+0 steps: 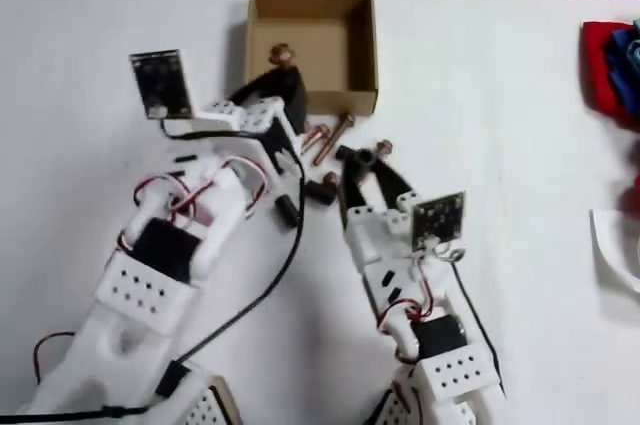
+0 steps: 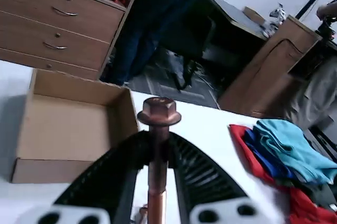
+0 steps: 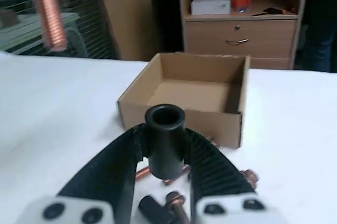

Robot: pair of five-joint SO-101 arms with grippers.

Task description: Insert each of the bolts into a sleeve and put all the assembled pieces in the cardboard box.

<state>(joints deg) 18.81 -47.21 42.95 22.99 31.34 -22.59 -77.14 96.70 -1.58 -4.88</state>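
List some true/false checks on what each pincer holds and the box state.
1. The left pincer clamps a copper bolt, head up. True.
2. The right pincer is empty. False: it grips a black sleeve.
3. The cardboard box holds assembled pieces. False: it looks empty.
4. Several loose bolts lie on the table in front of the box. True.

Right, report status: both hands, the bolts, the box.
Left hand shut on bolt, head up, by the cardboard box. Right hand shut on sleeve. In front of the box, between the hands: loose bolts, loose sleeves.
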